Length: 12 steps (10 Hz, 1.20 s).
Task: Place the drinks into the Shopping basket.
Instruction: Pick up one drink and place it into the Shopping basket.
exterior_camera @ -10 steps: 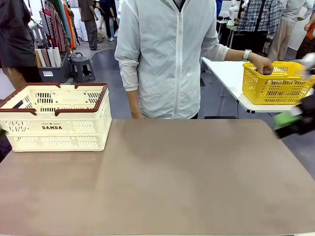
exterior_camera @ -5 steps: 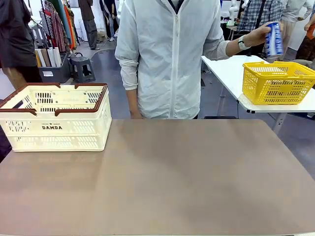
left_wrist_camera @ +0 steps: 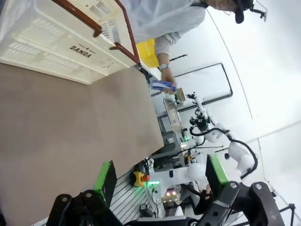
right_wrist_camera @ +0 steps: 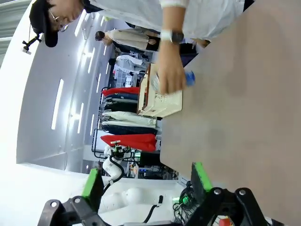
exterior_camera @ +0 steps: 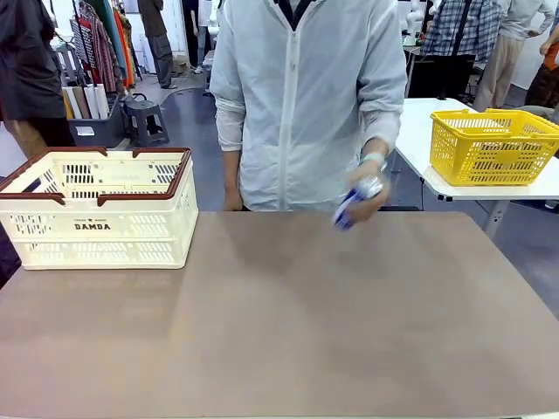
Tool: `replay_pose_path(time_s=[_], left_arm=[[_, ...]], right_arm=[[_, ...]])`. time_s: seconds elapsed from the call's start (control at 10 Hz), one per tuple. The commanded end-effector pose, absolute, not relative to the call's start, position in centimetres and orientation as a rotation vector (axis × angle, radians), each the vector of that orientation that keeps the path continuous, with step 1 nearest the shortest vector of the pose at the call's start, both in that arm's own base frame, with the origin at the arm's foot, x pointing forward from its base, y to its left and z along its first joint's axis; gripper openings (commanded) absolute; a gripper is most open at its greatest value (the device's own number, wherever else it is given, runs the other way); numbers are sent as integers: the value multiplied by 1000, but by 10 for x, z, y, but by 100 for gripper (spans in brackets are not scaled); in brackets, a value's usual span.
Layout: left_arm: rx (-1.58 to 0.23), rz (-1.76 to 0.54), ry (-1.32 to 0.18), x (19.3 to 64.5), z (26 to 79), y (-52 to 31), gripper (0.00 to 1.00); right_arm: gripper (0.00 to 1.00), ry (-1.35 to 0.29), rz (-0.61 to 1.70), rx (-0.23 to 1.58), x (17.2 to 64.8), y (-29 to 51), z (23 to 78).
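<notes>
Expect the blue drink can [exterior_camera: 348, 212], gripped in the person's hand [exterior_camera: 369, 192] at the far edge of the table [exterior_camera: 306, 323] and well apart from the Shopping basket [exterior_camera: 96, 255], to be fairly light, stiff yet thin-walled and slick; best pinched across mid-body, pads square on the round wall, clear of the silver top. Against half a second ago: brought down from high above the yellow basket [exterior_camera: 489, 147] to table level, tilted and blurred. Spread wide with nothing held at both left gripper [left_wrist_camera: 161, 174] and right gripper [right_wrist_camera: 145, 180].
</notes>
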<state>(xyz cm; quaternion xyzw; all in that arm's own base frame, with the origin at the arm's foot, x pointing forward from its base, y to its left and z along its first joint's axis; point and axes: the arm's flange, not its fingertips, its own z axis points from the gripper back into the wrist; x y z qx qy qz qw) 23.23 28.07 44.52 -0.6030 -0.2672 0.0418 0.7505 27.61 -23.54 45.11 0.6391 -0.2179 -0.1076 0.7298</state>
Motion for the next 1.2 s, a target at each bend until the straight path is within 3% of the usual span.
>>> replay_pose_path(time_s=[0.0,0.9,1.1], left_arm=[[-1309,49,-593,228,452,280,100],[-1305,74,-578,230,452,279,100],[-1146,52,-492,263,489,229,100]], right_arm=[[100,-481,-217,1437,275,-238,451],[100,-481,-217,1437,275,-238,451],[100,-481,-217,1437,275,-238,451]])
